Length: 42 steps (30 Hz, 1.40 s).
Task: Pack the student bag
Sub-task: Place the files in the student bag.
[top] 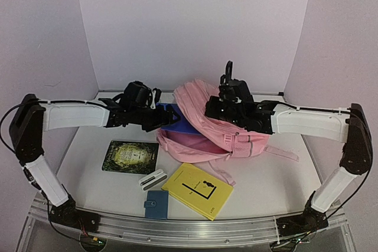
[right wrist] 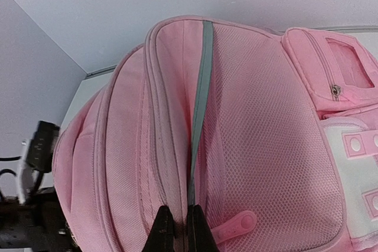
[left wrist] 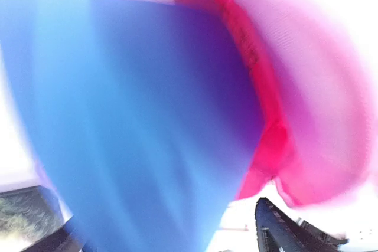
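Seen from above, the pink student bag (top: 195, 101) lies far-centre on the table (top: 266, 187), its open mouth facing left. There the left gripper (top: 159, 116) meets a blue folder (top: 175, 120).

The left wrist view is blurred, so its grip cannot be told.

In the right wrist view, the right gripper (right wrist: 177, 231) pinches the bag's pink fabric edge.

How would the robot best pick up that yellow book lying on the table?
The yellow book lies flat and thin on the table, so only an edge can be pinched. I'd guess its near right edge, coming from above: that edge is clear, while a blue wallet crowds its left corner.
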Motion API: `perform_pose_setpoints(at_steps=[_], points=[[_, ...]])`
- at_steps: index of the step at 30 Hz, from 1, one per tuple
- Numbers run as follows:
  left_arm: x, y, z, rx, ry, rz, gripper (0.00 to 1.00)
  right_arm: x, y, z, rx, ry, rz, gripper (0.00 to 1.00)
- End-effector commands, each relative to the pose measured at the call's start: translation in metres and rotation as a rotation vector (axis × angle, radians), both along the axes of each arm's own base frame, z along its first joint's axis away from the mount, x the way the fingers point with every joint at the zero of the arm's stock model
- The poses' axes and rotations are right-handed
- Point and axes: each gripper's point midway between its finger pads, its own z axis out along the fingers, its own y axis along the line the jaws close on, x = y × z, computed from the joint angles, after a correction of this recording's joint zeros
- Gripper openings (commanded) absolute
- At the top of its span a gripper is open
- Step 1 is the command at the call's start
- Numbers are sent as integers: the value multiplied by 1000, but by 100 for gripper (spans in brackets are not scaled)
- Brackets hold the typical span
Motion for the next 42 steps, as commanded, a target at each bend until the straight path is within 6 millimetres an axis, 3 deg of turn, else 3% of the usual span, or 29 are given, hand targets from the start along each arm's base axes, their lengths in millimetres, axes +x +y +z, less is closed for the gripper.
perform_pose_setpoints(at_steps=[1, 4, 10, 16, 20, 23, 27, 34, 37, 42], points=[[-5, 49, 47, 58, -121, 74, 88, 3, -7, 55, 136, -124, -38, 0], [-6, 68, 51, 52, -114, 88, 89, 3, -5, 48, 132, -111, -30, 0], [-11, 72, 39, 55, -77, 30, 87, 4, -3, 46, 134, -104, -23, 0], [11, 92, 21, -79, 0, 82, 85, 1, -1, 43, 154, -86, -11, 0], [32, 81, 18, -174, 10, 51, 80, -5, 3, 45, 185, -70, 21, 0], [52, 79, 5, -258, 56, 44, 72, -8, 3, 49, 211, -64, 34, 0], [73, 76, -13, -272, 89, 59, 71, -11, 2, 56, 243, -61, 44, 0], [94, 63, -44, -325, 153, 29, 62, -12, -3, 63, 274, -60, 34, 0], [95, 56, -44, -383, 155, 0, 54, -12, -6, 61, 290, -50, 31, 0], [94, 41, -16, -542, 102, -92, 28, -14, -9, 68, 377, -74, 113, 0]])
